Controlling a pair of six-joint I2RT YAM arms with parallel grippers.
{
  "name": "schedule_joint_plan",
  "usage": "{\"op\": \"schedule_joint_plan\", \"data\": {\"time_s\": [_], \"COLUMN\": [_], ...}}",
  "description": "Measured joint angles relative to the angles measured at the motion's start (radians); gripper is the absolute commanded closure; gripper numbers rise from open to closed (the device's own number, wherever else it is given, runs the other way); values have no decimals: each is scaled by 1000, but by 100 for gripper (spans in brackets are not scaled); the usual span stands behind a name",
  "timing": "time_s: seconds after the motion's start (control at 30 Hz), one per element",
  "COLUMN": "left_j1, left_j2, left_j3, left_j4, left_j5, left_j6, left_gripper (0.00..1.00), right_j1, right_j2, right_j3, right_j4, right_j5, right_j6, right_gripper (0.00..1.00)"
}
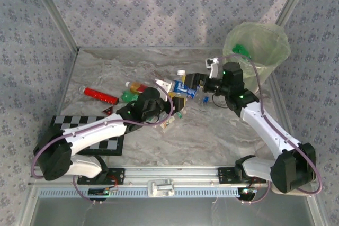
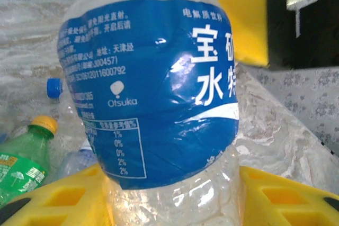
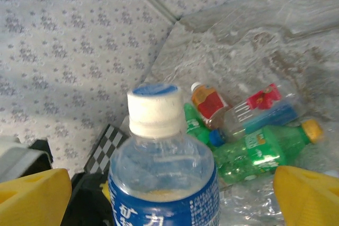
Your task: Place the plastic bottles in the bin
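Marbled tabletop: left gripper looks clamped on a blue-labelled bottle. Right gripper gapes wide around a white-capped bottle, its axis crosswise to the jaws, untouched. The bin lies far right, nearer the right arm.

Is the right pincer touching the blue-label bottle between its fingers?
Apart. Right wrist view: right pincer open, gaps show between each yellow finger and the bottle.
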Motion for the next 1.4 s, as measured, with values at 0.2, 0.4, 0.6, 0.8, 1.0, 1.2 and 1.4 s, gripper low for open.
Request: {"op": "schedule_joint_plan", "data": {"time_s": [0.2, 0.4, 0.6, 0.8, 1.0, 1.2, 1.4], "left_j1": [0, 1, 1, 3, 7, 16, 42], "left_j2": [-14, -15, -15, -15, -30, -82, -171], "left_j3": [-13, -14, -14, -26, -44, -80, -122], "left_j4": [29, 37, 37, 37, 45, 51, 26], "left_j5": [-16, -19, -19, -19, -23, -39, -130], "left_j6": [1, 8, 8, 8, 8, -3, -16], "left_gripper": [46, 46, 46, 41, 28, 13, 1], "right_j1": [41, 66, 78, 83, 84, 67, 15], "right_j2": [53, 80, 112, 135, 138, 138, 136], "right_j3": [1, 11, 27, 32, 33, 40, 113], "right_j4": [6, 10, 26, 43, 51, 35, -71], "right_j5": [-26, -37, -43, -55, -70, -54, 33], "right_j6": [-4, -8, -10, -14, -17, -42, -118], "right_gripper": [3, 5, 12, 30, 44, 45, 48]}}
